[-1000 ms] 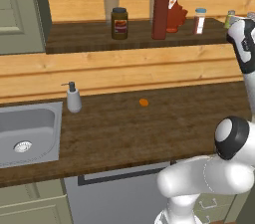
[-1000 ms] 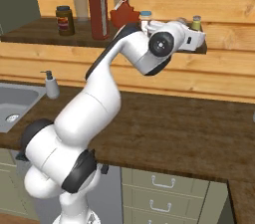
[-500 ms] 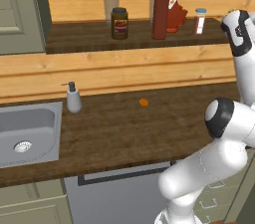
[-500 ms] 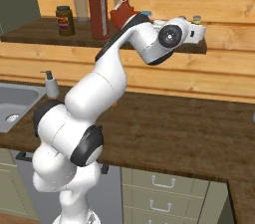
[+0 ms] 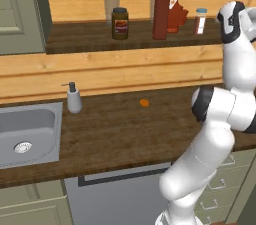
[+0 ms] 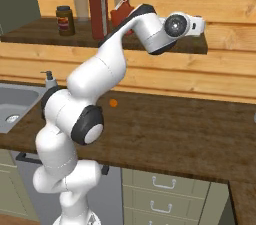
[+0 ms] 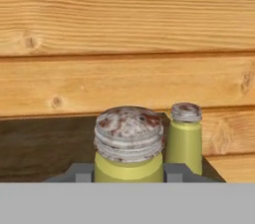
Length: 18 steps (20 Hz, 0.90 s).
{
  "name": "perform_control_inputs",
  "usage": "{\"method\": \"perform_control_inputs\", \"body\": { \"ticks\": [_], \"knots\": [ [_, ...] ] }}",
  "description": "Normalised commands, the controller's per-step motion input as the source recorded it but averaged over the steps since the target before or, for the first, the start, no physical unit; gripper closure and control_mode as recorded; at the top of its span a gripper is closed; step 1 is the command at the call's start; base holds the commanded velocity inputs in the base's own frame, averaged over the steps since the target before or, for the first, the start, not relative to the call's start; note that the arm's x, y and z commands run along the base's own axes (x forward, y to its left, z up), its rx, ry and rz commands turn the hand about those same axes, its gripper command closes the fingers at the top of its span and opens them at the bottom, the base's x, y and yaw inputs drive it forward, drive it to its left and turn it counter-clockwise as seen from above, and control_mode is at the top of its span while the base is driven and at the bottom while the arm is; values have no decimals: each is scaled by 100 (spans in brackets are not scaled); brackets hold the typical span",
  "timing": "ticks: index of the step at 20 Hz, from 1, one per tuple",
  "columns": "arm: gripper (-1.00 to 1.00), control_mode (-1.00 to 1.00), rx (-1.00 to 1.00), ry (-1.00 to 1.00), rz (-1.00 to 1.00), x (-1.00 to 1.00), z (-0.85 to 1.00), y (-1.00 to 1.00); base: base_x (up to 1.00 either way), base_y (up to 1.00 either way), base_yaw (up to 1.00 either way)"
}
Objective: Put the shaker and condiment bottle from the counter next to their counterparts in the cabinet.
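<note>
On the left part of the cabinet (image 5: 90, 44) shelf a brown jar (image 5: 120, 23) stands, then the condiment bottle (image 5: 161, 8) just beside the maple-leaf bottle (image 5: 176, 13), then a white shaker (image 5: 200, 21) toward the right end. So the bottle's step looks done, and the shaker's step is in hand. In the hand view the gripper (image 7: 128, 172) is closed on the shaker (image 7: 128, 143), one finger at each side of its yellowish-green body. A second, similar shaker (image 7: 185, 136) stands just beside it, at the right corner of the shelf board. I judge that the next move needs to lower the held shaker onto the board next to this twin, upright, then open the fingers without knocking either one.
</note>
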Motion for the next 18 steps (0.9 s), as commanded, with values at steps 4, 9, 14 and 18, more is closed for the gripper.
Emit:
{"method": "perform_control_inputs", "body": {
  "ticks": [4,9,14,18],
  "knots": [
    [100,-100,-6,0,9,37,-26,-13,0,0,0],
    [100,-100,-3,0,9,25,-13,-21,0,0,0],
    [100,-100,-1,0,6,26,0,-18,0,0,0],
    [100,-100,-2,0,4,25,0,-5,0,0,0]
  ]
}}
